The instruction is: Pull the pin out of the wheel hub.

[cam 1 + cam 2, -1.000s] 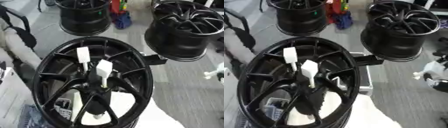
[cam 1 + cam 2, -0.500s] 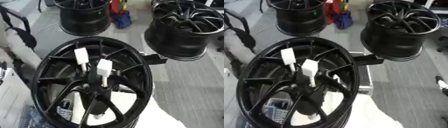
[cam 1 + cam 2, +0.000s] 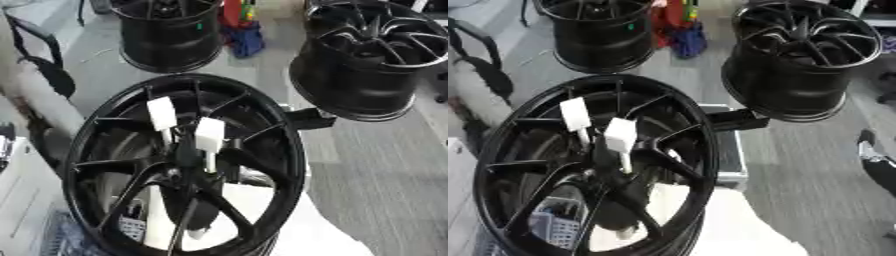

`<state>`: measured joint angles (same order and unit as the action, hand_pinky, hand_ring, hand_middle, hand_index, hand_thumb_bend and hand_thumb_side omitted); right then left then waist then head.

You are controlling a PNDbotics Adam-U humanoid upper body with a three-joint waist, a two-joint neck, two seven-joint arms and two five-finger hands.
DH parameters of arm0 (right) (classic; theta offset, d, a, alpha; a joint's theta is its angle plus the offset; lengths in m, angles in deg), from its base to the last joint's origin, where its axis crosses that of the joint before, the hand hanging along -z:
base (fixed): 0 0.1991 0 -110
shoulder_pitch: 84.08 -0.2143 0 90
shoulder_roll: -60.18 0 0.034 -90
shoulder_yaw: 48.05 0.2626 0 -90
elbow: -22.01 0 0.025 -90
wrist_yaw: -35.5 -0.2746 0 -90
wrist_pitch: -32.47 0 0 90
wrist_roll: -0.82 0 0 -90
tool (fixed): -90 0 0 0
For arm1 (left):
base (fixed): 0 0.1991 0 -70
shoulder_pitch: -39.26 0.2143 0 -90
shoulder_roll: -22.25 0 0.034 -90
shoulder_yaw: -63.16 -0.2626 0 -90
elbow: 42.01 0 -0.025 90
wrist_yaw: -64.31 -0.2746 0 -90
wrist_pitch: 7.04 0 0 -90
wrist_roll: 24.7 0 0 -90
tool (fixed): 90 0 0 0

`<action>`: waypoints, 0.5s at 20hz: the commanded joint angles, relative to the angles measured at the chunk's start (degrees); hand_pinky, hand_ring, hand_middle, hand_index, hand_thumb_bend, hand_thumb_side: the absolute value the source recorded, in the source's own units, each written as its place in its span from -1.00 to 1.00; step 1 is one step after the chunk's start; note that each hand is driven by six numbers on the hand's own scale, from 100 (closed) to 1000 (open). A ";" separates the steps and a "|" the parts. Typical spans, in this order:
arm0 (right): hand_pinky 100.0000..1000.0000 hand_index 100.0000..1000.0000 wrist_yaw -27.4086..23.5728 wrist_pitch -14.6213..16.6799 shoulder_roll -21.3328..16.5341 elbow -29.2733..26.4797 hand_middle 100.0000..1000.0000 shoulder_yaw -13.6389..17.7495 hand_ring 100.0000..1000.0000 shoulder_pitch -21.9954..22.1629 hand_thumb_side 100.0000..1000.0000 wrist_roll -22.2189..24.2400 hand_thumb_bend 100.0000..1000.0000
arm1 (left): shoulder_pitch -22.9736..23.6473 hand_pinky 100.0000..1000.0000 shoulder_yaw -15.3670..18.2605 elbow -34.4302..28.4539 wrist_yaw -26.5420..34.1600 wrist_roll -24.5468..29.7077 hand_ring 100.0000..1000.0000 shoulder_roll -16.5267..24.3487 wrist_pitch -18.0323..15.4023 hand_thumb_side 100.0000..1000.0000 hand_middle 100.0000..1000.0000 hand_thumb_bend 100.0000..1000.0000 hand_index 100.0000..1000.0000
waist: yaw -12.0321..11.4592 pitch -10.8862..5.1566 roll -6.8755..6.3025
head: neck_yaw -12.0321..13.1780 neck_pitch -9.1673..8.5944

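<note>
Right hand (image 3: 877, 160) now at right edge; pins (image 3: 210, 136) seated in wheel hub (image 3: 188, 165)

The near wheel hub (image 3: 188, 165) is glossy black all over, rim and spokes alike. At its centre two pins stand out sharply: one white pin (image 3: 162, 114) toward the hub's left, and a second white pin (image 3: 210, 136) just right of it, both plain and unpatterned. Behind the hub, two more wheels match it in black: the far left wheel (image 3: 168, 32), which carries a small green mark on its wall, and the far right wheel (image 3: 376, 57). Between those two sits a bundle in red and blue (image 3: 243, 30). The floor (image 3: 376, 190) to the hub's right is mottled grey. Under the hub lies a white surface (image 3: 306, 240).
</note>
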<state>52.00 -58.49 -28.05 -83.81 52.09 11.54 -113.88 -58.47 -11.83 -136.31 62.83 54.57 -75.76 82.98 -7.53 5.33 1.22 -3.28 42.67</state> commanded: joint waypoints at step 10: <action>0.41 0.60 -7.41 5.15 3.25 0.06 0.27 -8.25 0.14 -3.14 -1.00 5.57 -0.79 | -0.69 0.11 -0.56 -1.25 0.31 0.51 -0.02 0.12 -0.31 -0.74 0.19 -0.23 0.41 | 0.36 -0.39 -0.48 | 0.36 -0.10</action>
<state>45.33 -53.60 -24.45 -83.39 43.98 8.93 -108.74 -58.52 -12.22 -136.58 62.85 54.90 -76.29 82.77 -7.27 5.34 0.84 -2.94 42.73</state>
